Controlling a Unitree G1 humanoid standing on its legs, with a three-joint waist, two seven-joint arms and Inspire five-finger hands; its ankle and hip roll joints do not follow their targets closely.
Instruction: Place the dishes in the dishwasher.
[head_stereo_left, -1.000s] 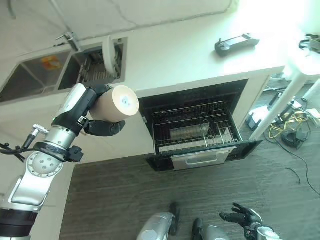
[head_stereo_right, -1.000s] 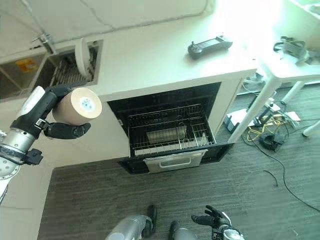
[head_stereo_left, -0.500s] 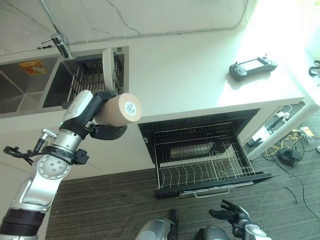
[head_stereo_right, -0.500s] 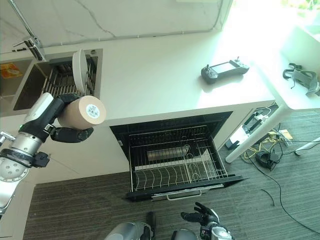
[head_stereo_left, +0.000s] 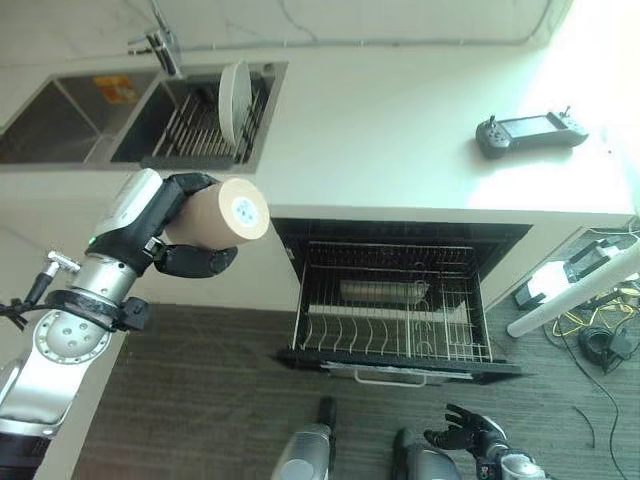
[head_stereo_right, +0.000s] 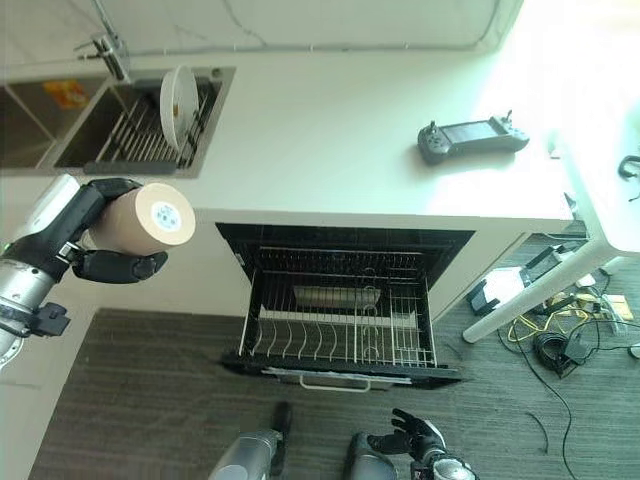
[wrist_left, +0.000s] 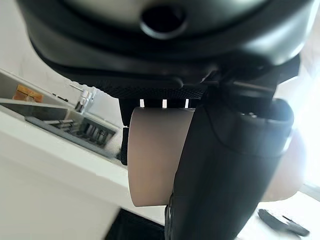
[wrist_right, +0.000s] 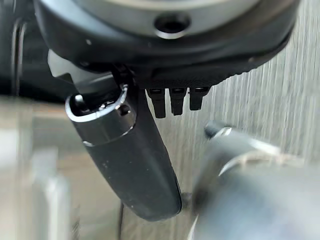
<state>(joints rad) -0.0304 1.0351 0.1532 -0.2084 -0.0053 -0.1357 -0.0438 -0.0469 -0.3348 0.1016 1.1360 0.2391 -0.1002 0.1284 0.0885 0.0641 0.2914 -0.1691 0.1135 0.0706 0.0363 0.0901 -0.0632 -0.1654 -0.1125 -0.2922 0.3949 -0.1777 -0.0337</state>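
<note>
Left hand (head_stereo_left: 185, 250) is gripping a tan cup (head_stereo_left: 218, 211) sideways, fingers over it and thumb beneath (likely so it can go onto the rack base up). Cup is hanging beside the counter edge (head_stereo_left: 400, 210), left of the open dishwasher's pulled-out rack (head_stereo_left: 390, 325), well apart from it. Right hand (head_stereo_right: 408, 438) is idling low, fingers relaxed.

one cup (head_stereo_left: 225, 210), one plate (head_stereo_left: 233, 88) — one controller (head_stereo_left: 529, 133)

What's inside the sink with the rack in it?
A white plate stands upright in a dark dish rack in the sink. What lies under the rack is covered. The left hand holds a tan cup.
</note>
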